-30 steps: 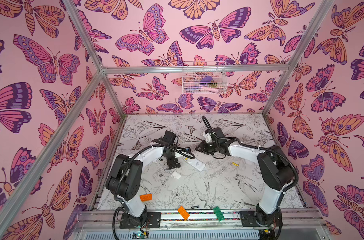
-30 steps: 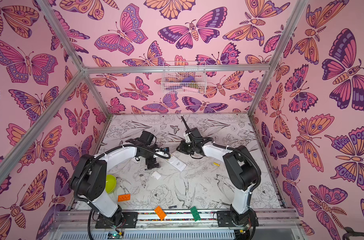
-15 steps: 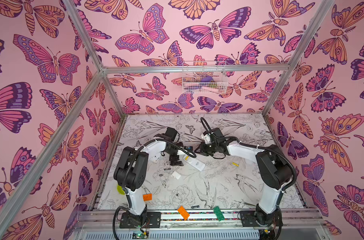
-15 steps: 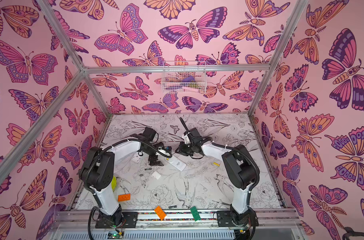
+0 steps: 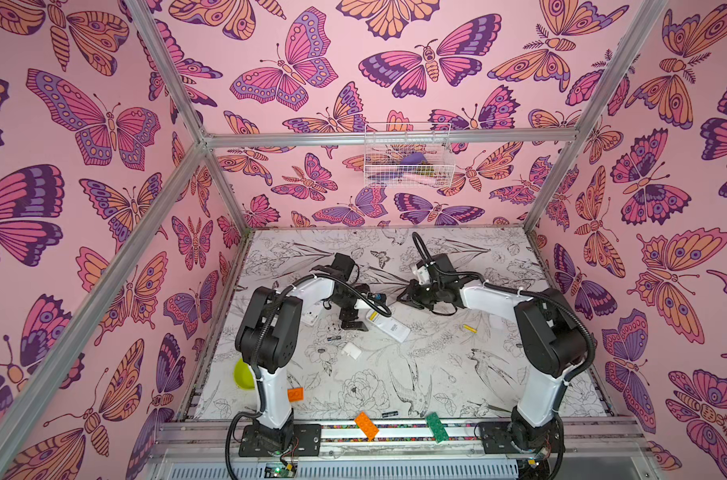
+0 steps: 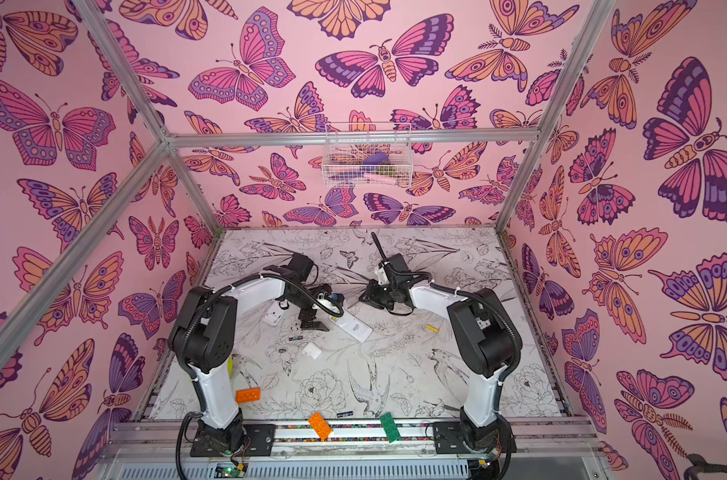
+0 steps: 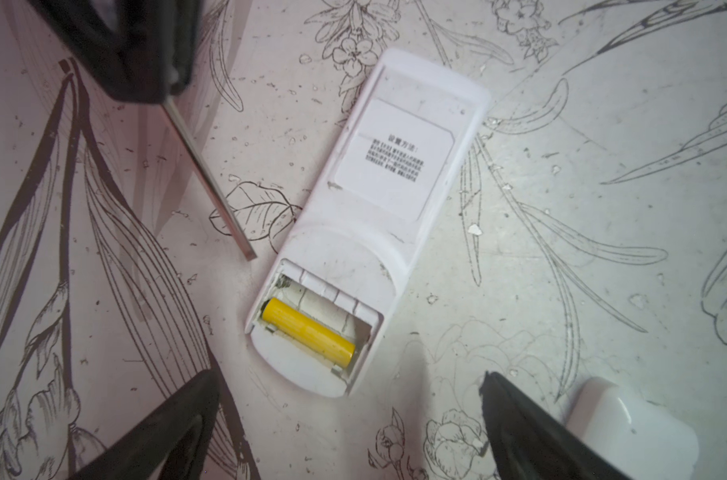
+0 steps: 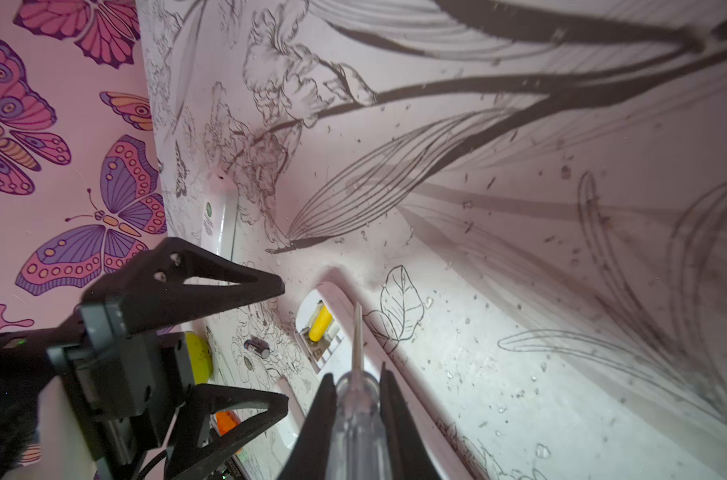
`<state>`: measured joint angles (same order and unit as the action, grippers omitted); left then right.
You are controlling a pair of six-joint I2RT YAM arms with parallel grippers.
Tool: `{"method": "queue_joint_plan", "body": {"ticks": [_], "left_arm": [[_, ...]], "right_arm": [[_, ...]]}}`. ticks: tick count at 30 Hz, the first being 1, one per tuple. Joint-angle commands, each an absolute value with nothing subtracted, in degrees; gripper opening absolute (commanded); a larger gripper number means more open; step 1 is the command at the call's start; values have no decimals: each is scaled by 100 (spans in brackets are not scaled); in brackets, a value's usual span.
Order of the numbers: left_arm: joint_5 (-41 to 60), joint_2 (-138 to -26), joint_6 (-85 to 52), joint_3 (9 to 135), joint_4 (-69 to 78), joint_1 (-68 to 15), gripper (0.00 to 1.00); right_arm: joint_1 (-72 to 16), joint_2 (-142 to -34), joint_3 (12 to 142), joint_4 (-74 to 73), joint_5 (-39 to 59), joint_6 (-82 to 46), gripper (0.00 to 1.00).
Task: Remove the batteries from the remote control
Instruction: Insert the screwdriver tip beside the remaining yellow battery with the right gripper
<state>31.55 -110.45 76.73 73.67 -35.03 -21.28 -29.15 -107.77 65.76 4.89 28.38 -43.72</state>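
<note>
Yellow slim cylindrical battery (image 7: 308, 332) lies in the open compartment of the white plastic remote control (image 7: 395, 166), which rests back-up on the flower-printed table (image 7: 603, 291). Left gripper (image 7: 348, 376) hovers above it with its black fingers (image 7: 166, 428) wide apart; the battery sits between their tips, clear of both. Right gripper (image 8: 357, 376) is clamped on the clear-handled metal screwdriver (image 8: 355, 424), whose tip is just beside the compartment.

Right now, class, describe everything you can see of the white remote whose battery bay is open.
The remote is a long white plastic-looking bar lying face down, flat on the table. A printed label sits on its back. Its battery bay is uncovered; one yellow battery lies in it, the second slot empty. Nothing grips it.
</note>
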Motion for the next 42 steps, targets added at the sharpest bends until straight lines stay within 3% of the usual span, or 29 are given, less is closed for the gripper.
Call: {"method": "queue_joint_plan", "body": {"ticks": [1,9,17,28,42], "left_arm": [[3245,-11152,7966,7487,-3698,-2109,100],[3170,-11194,8267,7345,-3700,-2144,100],[3216,-11085,7928,6970,-3507,-2287,98],[2925,-11230,7650,6906,-3289,-2320,78],[2883,-11224,7407,6709,-2908,-2407,72]], "right_arm": [[-3132,-11009,6795,429,3084,-4395,0],[-3181,-10957,6969,648,3095,-4257,0],[-3129,-10236,6704,732,2754,-4481,0],[-3254,-9869,5557,-589,3045,-5608,0],[-3427,-10217,5930,-249,3145,-5519,0]]}}
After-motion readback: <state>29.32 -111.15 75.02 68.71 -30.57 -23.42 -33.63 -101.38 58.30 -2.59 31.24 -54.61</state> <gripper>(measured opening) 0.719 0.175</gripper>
